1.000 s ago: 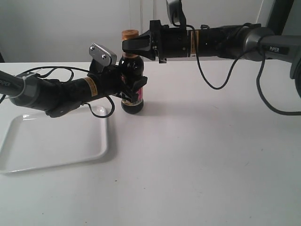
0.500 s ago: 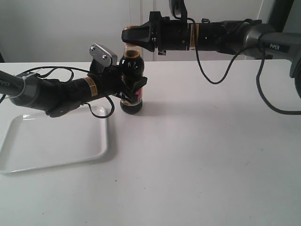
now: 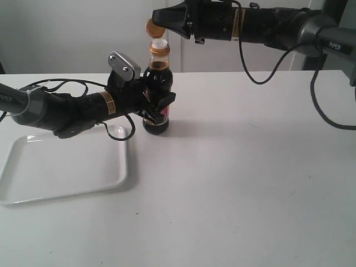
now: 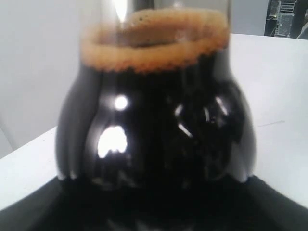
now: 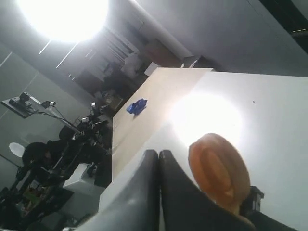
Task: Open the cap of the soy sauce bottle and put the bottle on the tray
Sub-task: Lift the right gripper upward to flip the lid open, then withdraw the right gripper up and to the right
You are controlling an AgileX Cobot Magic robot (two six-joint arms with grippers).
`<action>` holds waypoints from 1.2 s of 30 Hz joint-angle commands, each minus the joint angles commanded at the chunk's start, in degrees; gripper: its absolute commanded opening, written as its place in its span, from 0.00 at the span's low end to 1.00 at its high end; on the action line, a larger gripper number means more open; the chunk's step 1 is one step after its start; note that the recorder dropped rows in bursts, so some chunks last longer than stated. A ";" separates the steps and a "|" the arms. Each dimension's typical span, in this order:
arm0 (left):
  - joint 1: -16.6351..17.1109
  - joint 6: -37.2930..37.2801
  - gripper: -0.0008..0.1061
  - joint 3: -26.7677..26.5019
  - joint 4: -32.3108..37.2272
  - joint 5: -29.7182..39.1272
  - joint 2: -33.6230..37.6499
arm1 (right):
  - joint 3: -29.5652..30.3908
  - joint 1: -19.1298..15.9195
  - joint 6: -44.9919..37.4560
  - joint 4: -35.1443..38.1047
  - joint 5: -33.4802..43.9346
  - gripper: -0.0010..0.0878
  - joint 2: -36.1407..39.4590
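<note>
Cap (image 3: 151,26) now flipped up off white spout by closed right claw (image 3: 157,18), higher than moments ago; bottle (image 3: 157,92) upright on table, clamped in left claw (image 3: 156,103), tray (image 3: 61,167) beside — opening done, placing remains.

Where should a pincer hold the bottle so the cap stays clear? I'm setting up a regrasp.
Around the wide body, from the side. The bottle stands upright, its neck narrow, the cap flipped open above. The left pincer already clamps the body this way.
</note>
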 joint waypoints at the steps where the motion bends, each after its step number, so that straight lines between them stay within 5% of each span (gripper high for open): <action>1: 0.00 0.00 0.01 0.00 0.00 0.00 0.00 | 0.00 -0.29 0.28 -1.41 0.38 0.01 -0.35; 6: 0.00 -0.12 0.01 0.00 0.00 -0.11 0.00 | 0.00 -0.80 1.51 -15.73 4.68 0.01 -3.88; 14: 0.00 -0.25 0.01 0.00 -0.11 -0.22 -0.66 | 3.80 -1.30 1.51 -15.73 13.87 0.01 -9.32; 19: 0.00 -0.36 0.01 0.00 -0.22 -0.93 -2.34 | 8.01 -1.30 0.42 -15.73 26.44 0.01 -9.57; 36: 0.00 -3.93 0.01 0.00 0.39 -2.32 -5.11 | 12.96 -1.56 -30.79 -15.73 59.79 0.01 -10.94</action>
